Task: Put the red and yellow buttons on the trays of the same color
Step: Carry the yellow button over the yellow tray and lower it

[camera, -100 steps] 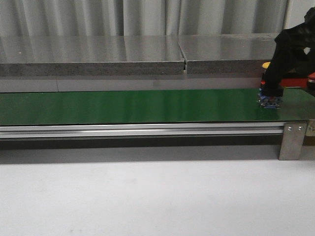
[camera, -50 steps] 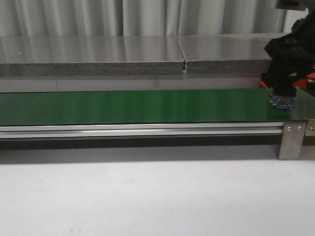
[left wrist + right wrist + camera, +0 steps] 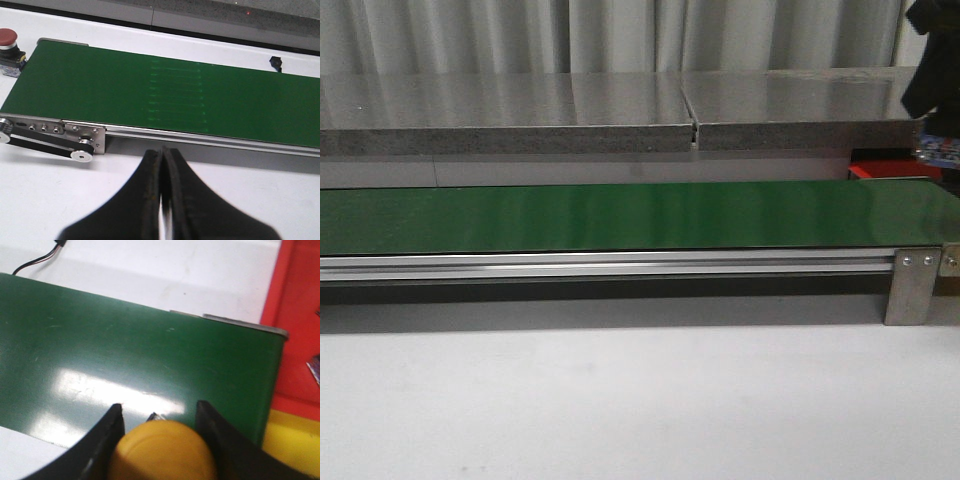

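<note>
In the right wrist view my right gripper [image 3: 159, 410] is shut on a yellow button [image 3: 162, 450], held above the right end of the green belt [image 3: 125, 355]. The red tray [image 3: 300, 315] lies just past the belt end, and a yellow tray [image 3: 295, 440] lies beside it. In the front view the right gripper [image 3: 938, 140] hangs at the far right, above a strip of the red tray [image 3: 880, 170]. My left gripper [image 3: 162, 152] is shut and empty over the white table, in front of the belt. A red button [image 3: 7, 37] on a dark body stands by the belt's far end.
The long green belt [image 3: 620, 215] runs across the table on an aluminium frame [image 3: 620, 265]. A grey shelf [image 3: 570, 125] stands behind it. A belt pulley [image 3: 80, 155] sits at the frame's corner. A small black part [image 3: 275, 62] lies behind the belt.
My right arm has lifted off the belt's right end and moved up and to the right, carrying the button toward the trays. The left arm has not moved.
</note>
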`<state>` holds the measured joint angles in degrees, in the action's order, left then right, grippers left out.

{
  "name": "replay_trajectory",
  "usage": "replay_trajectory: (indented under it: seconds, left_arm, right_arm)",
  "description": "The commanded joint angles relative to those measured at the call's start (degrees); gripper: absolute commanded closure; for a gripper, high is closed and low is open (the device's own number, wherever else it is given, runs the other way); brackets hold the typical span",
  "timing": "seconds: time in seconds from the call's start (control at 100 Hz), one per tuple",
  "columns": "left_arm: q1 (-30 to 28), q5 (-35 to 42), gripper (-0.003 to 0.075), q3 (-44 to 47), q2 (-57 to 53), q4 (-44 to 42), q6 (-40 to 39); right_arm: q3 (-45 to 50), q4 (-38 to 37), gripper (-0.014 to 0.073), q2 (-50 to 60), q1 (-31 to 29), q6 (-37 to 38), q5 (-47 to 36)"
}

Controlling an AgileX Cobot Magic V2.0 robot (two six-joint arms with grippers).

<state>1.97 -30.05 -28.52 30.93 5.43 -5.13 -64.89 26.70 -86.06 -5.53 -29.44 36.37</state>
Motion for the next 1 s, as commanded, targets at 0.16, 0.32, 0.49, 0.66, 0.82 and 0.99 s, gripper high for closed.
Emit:
replay_trajectory:
  seconds: [0.16,0.32,0.49,0.66,0.82,0.99]
  left_arm:
    - [0.49,3.93,0.0739,-1.65,0.08,0.63,-0.03]
    - [0.49,3.93,0.0739,-1.65,0.08,0.63,-0.03]
    - [0.49,3.93,0.0739,-1.65,0.08,0.63,-0.03]
    - [0.49,3.93,0.0739,-1.65,0.08,0.63,-0.03]
    - [0.49,3.93,0.0739,-1.65,0.08,0.63,-0.03]
    - [0.49,3.93,0.0739,-1.65,0.08,0.63,-0.03]
  right_arm:
    - [9.29,-1.84,0.0419,11.92,-6.25,4.63,-4.84]
    - [18.52,-1.66,0.0419,17.82,-10.45,7.09,-10.86]
    - [26.36,-1.46,0.0419,19.99,-12.67,10.81,-17.76]
    - [32.05,-1.34,0.0419,19.72,-12.88,11.65,-25.25]
    - [35.20,-0.90,0.0419,19.72,-12.88,11.65,-32.43]
    - [36.25,-0.84,0.0419,18.63,-12.88,11.65,-35.57]
